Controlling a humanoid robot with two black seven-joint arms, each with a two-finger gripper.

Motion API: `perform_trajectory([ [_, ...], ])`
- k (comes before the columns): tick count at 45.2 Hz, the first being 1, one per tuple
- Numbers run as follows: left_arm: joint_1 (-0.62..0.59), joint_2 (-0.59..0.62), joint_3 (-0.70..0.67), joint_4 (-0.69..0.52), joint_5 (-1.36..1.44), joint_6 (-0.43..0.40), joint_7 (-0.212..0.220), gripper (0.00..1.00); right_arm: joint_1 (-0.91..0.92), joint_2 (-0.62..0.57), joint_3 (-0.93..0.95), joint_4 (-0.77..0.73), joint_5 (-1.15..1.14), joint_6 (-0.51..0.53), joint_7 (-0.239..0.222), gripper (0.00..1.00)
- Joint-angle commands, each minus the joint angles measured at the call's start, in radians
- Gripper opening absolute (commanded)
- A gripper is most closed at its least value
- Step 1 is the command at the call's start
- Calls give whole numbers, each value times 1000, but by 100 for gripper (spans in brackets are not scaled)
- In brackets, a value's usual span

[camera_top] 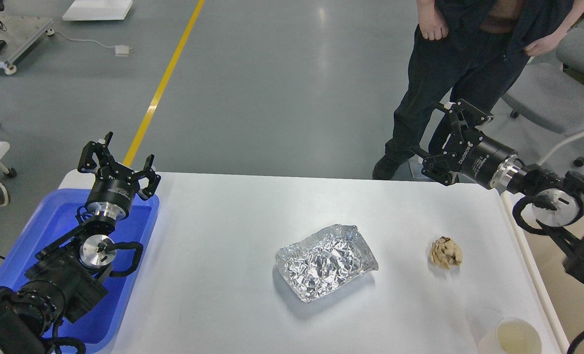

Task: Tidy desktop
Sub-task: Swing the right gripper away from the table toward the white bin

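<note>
- Head view: the worktop (213, 275), the white desktop to be tidied, fills the lower middle of the picture, with rounded far corners
- Three loose things lie on it, so the tidying looks barely begun or not begun at all
- A crinkled foil tray (325, 261) sits near the middle of the worktop, tilted relative to its edges and empty as far as I can see
- A crumpled brownish paper ball (446, 252) lies to the right of the foil tray, apart from it and nearer the worktop's right edge
- A white paper cup (517, 337) stands at the near right corner, partly cut off by the picture's edge; it seems to hold a pale liquid, though I cannot be sure
- A blue plastic tray (36, 246) rests at the worktop's left edge; the part of it not hidden by the arm shows nothing inside, so nothing seems to have been collected there
- The left gripper (116, 163) hangs above the far end of the blue tray, fingers spread and holding nothing
- The right gripper (447, 142) is raised beyond the worktop's far right corner, fingers spread and holding nothing, well apart from the paper ball
- A person in dark clothes (449, 73) stands on the floor past the far right corner
- Judged from this, all three items remain to be cleared
</note>
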Motion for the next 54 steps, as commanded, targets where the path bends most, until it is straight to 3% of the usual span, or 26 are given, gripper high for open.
perform_trajectory([
  [1,0,0,0,0,0,0,0,100,-8,-239,-98,195,-270,9,13,100],
  [8,0,0,0,0,0,0,0,100,-7,-367,-183,266,-488,6,75,100],
  [16,0,0,0,0,0,0,0,100,3,-495,-299,316,-551,5,145,100],
  [24,0,0,-2,0,0,0,0,100,4,-608,-399,405,-638,-18,177,100],
  [33,0,0,0,0,0,0,0,100,0,-653,-569,413,-702,-190,237,100],
  [54,0,0,0,0,0,0,0,100,-2,-613,-970,424,-807,-587,351,100],
])
